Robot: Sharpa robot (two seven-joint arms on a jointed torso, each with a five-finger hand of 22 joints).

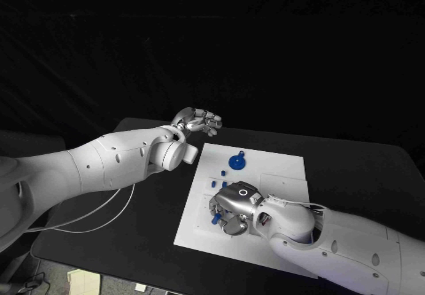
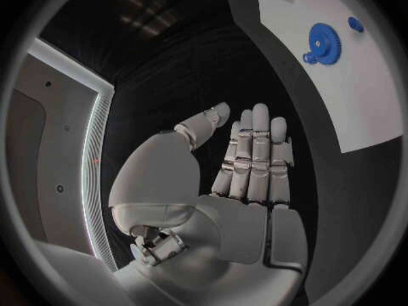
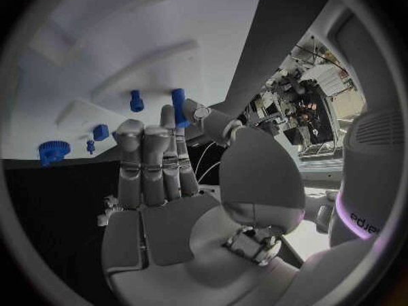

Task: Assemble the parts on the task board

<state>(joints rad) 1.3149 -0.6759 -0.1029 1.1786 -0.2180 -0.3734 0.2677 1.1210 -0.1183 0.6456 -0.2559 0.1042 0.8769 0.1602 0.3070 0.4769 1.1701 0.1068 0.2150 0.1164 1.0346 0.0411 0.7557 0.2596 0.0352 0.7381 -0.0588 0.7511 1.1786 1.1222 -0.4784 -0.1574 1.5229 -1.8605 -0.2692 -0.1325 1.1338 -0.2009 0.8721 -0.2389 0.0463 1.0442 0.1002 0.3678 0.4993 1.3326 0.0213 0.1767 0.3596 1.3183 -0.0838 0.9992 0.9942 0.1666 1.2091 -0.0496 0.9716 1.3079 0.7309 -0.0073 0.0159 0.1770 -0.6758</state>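
The head camera is looking steeply down from above onto the black table, taking in the whole white task board and both arms from some way off. The left wrist camera is sitting close behind the left hand, facing past its fingers toward the board's far edge and a blue gear. The right wrist camera is looking from just behind the right hand across the board at close range; all three views are sharing the board.
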